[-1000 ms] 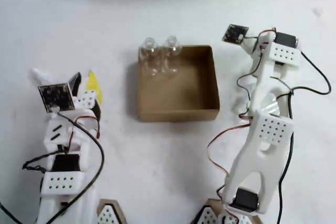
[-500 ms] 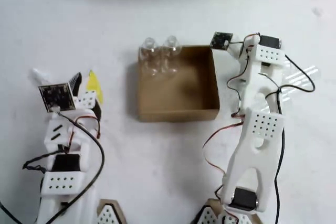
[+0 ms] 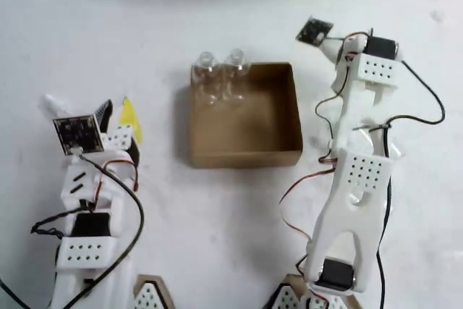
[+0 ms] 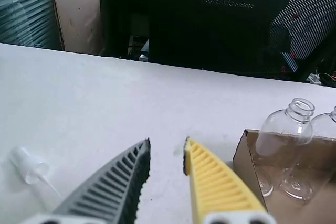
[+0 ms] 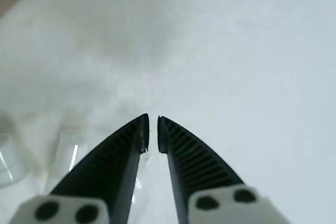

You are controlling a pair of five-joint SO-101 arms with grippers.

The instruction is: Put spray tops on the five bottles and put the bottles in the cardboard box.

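Two clear bottles without tops (image 3: 221, 76) stand in the back left corner of the cardboard box (image 3: 278, 151). In the left wrist view the nearer bottle (image 4: 290, 136) rises over the box wall (image 4: 249, 167). A clear spray top (image 3: 53, 103) lies on the table left of my left gripper (image 3: 116, 115). That gripper (image 4: 167, 155) is open, its grey and yellow fingers empty. My right gripper (image 5: 153, 128) is low over the white table right of the box, its black fingers shut on nothing. Clear plastic (image 5: 65, 153), probably a lying bottle, is beside it.
The white table (image 3: 239, 215) runs to a dark edge at the back. The right arm (image 3: 358, 171) and its cables stretch along the box's right side. The left arm's body (image 3: 87, 222) takes up the front left corner.
The right arm's wrist swung toward the box half a second ago, then away and farther back. Clear bottles that showed to its right are covered again. The left arm has kept still.
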